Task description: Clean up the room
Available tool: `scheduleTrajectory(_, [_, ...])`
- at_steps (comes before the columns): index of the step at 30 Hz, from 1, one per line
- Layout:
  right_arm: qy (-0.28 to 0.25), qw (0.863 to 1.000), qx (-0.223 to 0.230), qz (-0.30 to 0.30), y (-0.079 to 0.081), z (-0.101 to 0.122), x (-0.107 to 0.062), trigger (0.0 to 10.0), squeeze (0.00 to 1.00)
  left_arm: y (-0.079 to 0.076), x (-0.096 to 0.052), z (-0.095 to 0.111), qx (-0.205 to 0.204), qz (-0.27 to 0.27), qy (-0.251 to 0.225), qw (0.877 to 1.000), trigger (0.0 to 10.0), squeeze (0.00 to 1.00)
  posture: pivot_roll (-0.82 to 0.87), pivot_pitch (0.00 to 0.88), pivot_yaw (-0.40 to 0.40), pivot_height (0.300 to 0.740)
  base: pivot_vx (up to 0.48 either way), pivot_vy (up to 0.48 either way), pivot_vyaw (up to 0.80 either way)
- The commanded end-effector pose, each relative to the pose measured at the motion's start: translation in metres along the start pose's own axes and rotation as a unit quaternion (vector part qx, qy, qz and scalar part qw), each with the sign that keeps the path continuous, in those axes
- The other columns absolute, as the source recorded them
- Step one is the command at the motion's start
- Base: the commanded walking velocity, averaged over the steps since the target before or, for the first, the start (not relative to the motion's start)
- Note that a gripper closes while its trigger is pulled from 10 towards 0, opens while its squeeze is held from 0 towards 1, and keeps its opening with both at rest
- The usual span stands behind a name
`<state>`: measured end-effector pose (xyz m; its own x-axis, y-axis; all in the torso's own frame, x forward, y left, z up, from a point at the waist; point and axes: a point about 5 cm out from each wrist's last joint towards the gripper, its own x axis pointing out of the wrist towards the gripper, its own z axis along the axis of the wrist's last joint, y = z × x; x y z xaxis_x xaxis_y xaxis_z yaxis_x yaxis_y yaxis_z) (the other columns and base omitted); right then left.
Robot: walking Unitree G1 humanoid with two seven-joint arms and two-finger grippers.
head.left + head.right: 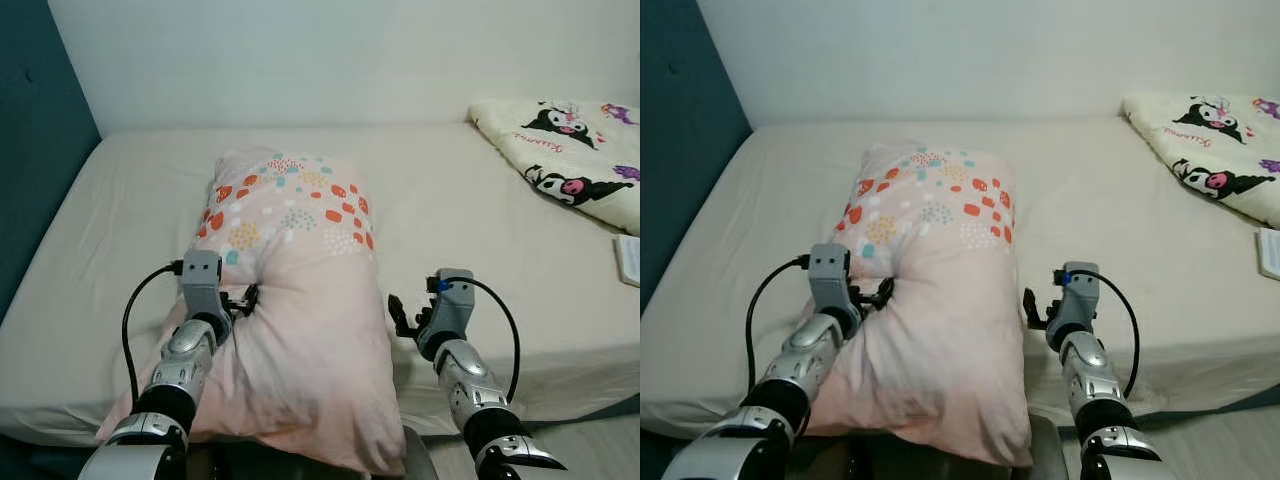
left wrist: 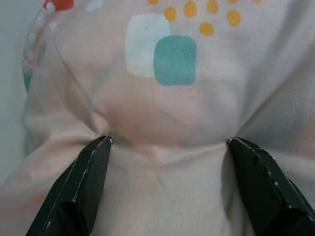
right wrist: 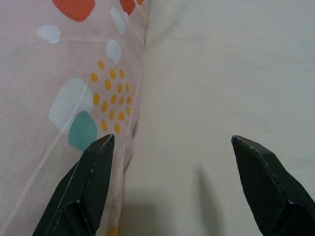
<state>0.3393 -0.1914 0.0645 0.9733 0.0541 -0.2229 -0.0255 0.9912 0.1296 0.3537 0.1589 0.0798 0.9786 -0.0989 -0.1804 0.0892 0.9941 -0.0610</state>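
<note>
The blanket [image 1: 570, 150] bears small script, too blurred to read.

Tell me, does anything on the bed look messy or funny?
Yes. The pink pillow lies lengthwise down the middle of the bed, its near end hanging over the front edge. The left gripper presses open fingers into it, leaving a dent. The cartoon blanket lies flat in the far right corner.

Headcount on the bed [image 1: 460, 200]
One pink spotted pillow [image 1: 290, 300], one cartoon-print blanket [image 1: 575, 150], one small white item [image 1: 629, 258] at the edge, and two grippers: left [image 1: 243, 297], right [image 1: 403, 318].
</note>
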Motion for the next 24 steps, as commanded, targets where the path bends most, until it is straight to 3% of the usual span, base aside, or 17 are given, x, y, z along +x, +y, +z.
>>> scheduleTrajectory(1, [0.006, 1.000, 0.001, 0.009, 0.005, -0.002, 0.000, 10.0, 0.00, -0.002, -0.003, -0.014, 0.009, 0.005, 0.032, 0.999, 8.9, 0.00, -0.03, 0.106, -0.040, 0.475, 0.000, 0.000, 0.00])
scheduleTrajectory(2, [0.006, 1.000, 0.001, 0.009, 0.005, -0.002, 0.000, 10.0, 0.00, -0.002, -0.003, -0.014, 0.009, 0.005, 0.032, 0.999, 8.9, 0.00, -0.03, 0.106, -0.040, 0.475, 0.000, 0.000, 0.00])
scheduleTrajectory(3, [0.002, 1.000, 0.001, 0.012, 0.007, -0.001, 0.001, 10.0, 0.00, -0.001, -0.004, -0.016, 0.011, 0.011, 0.034, 0.999, 0.0, 0.00, -0.03, 0.104, -0.039, 0.471, 0.000, 0.000, 0.00])
scheduleTrajectory(14, [-0.015, 1.000, 0.005, 0.020, 0.014, 0.010, 0.004, 10.0, 0.00, 0.006, -0.011, -0.033, 0.021, 0.034, 0.077, 0.996, 0.0, 0.00, -0.03, 0.079, -0.042, 0.471, 0.000, 0.000, 0.00])
scheduleTrajectory(20, [-0.027, 0.999, 0.007, 0.023, 0.015, 0.020, 0.008, 10.0, 0.00, -0.003, -0.013, -0.043, 0.012, 0.022, 0.100, 0.995, 0.0, 0.00, -0.03, 0.060, -0.043, 0.471, 0.000, 0.000, 0.00])
scheduleTrajectory(21, [-0.031, 0.999, 0.006, 0.025, 0.016, 0.023, 0.009, 10.0, 0.00, -0.007, -0.013, -0.045, -0.003, 0.018, 0.106, 0.994, 0.0, 0.00, -0.03, 0.056, -0.044, 0.471, 0.000, 0.000, 0.00])
scheduleTrajectory(22, [-0.036, 0.999, 0.007, 0.026, 0.017, 0.027, 0.010, 10.0, 0.00, -0.012, -0.011, -0.044, -0.046, 0.016, 0.108, 0.993, 0.0, 0.00, -0.03, 0.047, -0.045, 0.471, 0.000, 0.000, 0.00])
scheduleTrajectory(23, [-0.036, 0.999, 0.007, 0.026, 0.017, 0.027, 0.010, 10.0, 0.00, -0.012, -0.011, -0.044, -0.046, 0.016, 0.108, 0.993, 0.0, 0.00, -0.03, 0.047, -0.045, 0.471, 0.000, 0.000, 0.00])
scheduleTrajectory(24, [-0.041, 0.999, 0.008, 0.028, 0.018, 0.030, 0.011, 10.0, 0.00, -0.019, -0.008, -0.040, -0.074, 0.004, 0.102, 0.992, 0.0, 0.00, -0.03, 0.045, -0.045, 0.471, 0.000, 0.000, 0.00])
